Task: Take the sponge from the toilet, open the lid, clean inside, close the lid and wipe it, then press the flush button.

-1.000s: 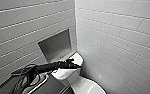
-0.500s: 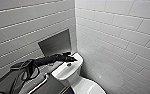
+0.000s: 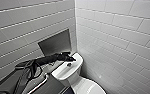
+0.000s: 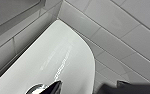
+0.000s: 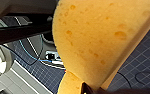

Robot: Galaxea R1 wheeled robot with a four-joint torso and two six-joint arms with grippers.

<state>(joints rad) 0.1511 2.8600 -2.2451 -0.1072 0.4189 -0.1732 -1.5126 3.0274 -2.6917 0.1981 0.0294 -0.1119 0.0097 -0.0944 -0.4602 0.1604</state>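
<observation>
Left gripper (image 3: pixel 73 59) hovers over toilet (image 3: pixel 63 72) cistern, just above flush button (image 3: pixel 69 64); open or clenched, cannot tell. Right gripper (image 5: pixel 91 89) clamps sponge (image 5: pixel 98 37), aloft over dark gridded floor (image 5: pixel 141 65). White tiled walls (image 3: pixel 116 37) meet behind cistern

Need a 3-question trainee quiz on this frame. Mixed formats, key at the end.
1. True or false: the left pincer is over the toilet, close to the flush button.
2. What colour is the sponge in the right wrist view? A) orange-yellow B) blue C) white
3. Fill in: the flush button is set in the toilet's white ____ top.

Key: 1 true; 2 A; 3 cistern.
</observation>
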